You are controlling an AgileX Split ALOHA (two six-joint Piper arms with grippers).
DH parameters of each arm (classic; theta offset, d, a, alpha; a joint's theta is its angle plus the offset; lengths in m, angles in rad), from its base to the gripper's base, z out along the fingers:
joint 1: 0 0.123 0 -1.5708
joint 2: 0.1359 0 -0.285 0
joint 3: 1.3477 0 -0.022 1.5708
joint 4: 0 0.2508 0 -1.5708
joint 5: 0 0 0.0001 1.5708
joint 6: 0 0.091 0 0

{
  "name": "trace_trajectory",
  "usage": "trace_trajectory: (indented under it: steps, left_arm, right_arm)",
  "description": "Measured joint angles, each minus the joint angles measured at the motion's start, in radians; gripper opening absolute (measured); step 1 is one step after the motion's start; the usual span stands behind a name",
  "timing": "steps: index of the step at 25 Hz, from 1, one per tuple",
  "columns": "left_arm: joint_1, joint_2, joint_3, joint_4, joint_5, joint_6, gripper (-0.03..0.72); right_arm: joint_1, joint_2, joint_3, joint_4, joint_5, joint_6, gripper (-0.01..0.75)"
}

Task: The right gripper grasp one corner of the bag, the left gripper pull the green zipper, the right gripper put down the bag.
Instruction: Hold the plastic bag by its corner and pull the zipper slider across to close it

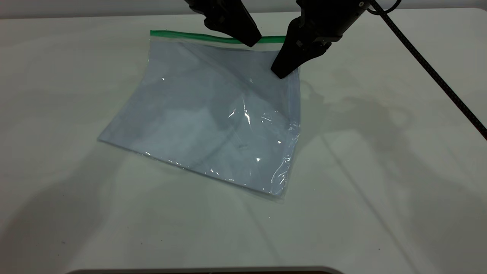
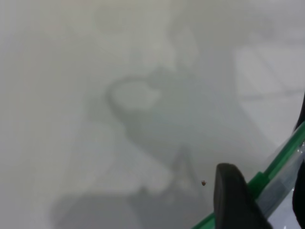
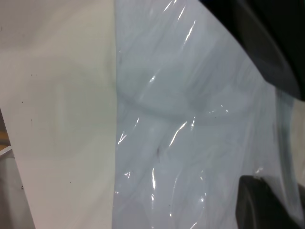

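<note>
Your right pincer (image 1: 282,72) pinches the clear plastic bag (image 1: 213,118)'s corner; your left pincer (image 1: 251,40), grip unclear, reaches the green zipper (image 1: 179,35); pulling remains.

Exterior looks down steeply; both wrist views closely share the bag (image 1: 213,118).

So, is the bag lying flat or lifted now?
Partly lifted: the bag rises at its far right corner, where the right gripper meets it; the near edge rests on the table.
</note>
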Motion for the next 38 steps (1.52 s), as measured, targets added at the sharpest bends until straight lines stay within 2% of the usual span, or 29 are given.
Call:
trace_trajectory:
  steps: [10,14,22,32,38]
  left_arm:
    - [0.000,0.003,0.000,-0.003,-0.011,0.006,0.308]
    - [0.000,0.004,0.000,-0.004,-0.015,0.039,0.319]
    - [0.000,0.004,0.000,-0.018,-0.011,0.066,0.394]
    - [-0.002,0.004,0.000,-0.067,0.024,0.115,0.397]
    - [-0.002,0.031,0.000,-0.069,0.024,0.116,0.358]
  right_arm:
    - [0.000,0.000,0.000,0.000,0.002,0.000,0.035]
    - [0.000,0.000,0.000,0.000,0.003,0.000,0.035]
    - [0.000,0.000,0.000,0.000,0.026,0.000,0.035]
    - [0.000,0.000,0.000,0.000,0.030,0.000,0.037]
    - [0.000,0.000,0.000,0.000,0.030,0.000,0.038]
